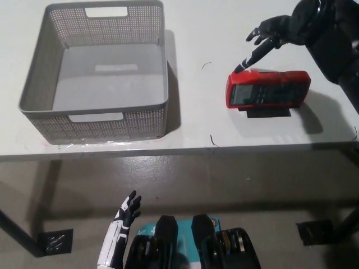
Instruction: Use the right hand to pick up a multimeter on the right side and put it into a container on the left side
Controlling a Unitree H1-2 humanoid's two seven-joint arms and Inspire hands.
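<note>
White table [190,120] carries a grey mesh container [95,73] at left and a red multimeter [268,89] at right, well apart. Right hand [280,31], fingers spread and holding nothing, hovers just beyond the multimeter's far edge, one fingertip near its corner; its arm is cut off at the picture's edge. Left hand [126,212] is in front of the table's near edge, at about table-top height, open.

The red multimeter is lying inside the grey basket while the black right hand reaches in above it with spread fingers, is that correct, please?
Not quite. The head view shows the red multimeter lying on the white table, right of the grey basket, not inside it. The black right hand does reach in above it with spread fingers.
</note>
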